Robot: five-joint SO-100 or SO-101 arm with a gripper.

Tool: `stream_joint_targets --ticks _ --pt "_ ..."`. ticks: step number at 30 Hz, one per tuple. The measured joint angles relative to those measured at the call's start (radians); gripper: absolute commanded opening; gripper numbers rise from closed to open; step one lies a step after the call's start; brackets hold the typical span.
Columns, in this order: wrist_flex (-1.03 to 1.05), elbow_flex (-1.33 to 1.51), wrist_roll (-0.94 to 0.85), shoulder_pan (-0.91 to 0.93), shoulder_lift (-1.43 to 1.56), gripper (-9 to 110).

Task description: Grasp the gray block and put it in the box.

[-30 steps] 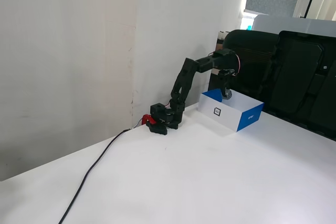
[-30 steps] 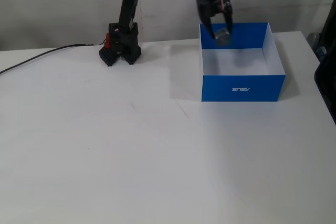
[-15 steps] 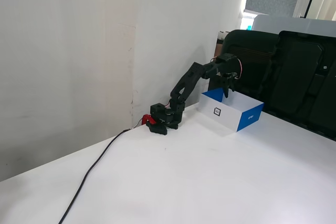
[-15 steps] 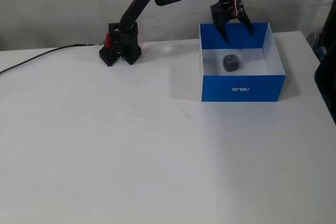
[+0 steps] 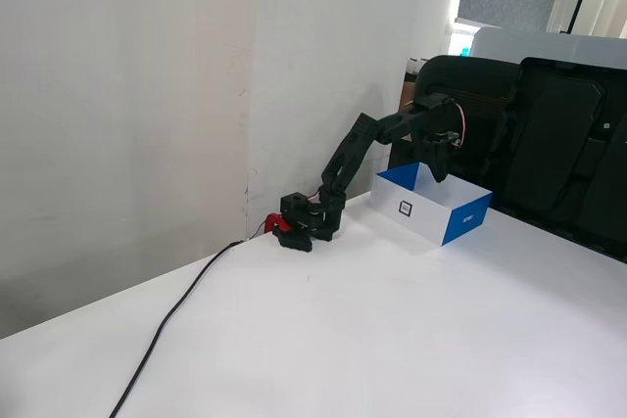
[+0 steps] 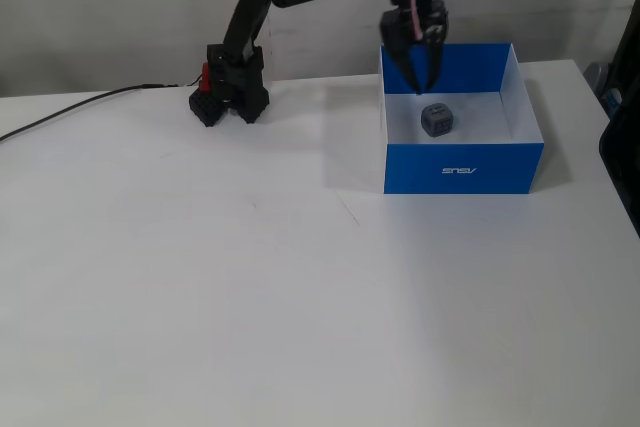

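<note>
Across both fixed views a plain white table [image 6: 300, 297] is seen, set against a pale wall [image 5: 127, 95]. Toward the upper right of the side-on fixed view, dark office chairs [image 5: 549, 134] are ranged behind the table, and a window corner is visible above them. A black cable [image 5: 171, 315] is trailed over the tabletop from the lower left of that view up to the arm's base [image 5: 302, 224], where a small red part is noted.

Right of centre in the upper part of the front fixed view, the box [image 6: 462, 166] is placed on the table: a shallow tray with blue outer sides, a white inside and small white lettering on its front wall. From the side-on view a white side with a small black-outlined square label is shown [image 5: 406, 208].

The gray block [image 6: 436, 119] is found on the white floor of the box, near its middle, clear of the walls. It is seen as a small dull-gray cube with softened edges and darker markings on its faces.

The gripper [image 6: 418, 75] is poised above the box's rear left part, pointing downward, just above and left of the block and apart from it. Its fingers are drawn nearly together at the tips, and nothing is held between them.
</note>
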Motion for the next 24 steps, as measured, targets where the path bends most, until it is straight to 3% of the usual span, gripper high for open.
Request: stream_joint_targets --ticks 15,24 --pt "0.0 0.405 0.032 -0.426 0.413 0" --pt "0.0 0.511 0.035 -0.655 0.571 0"
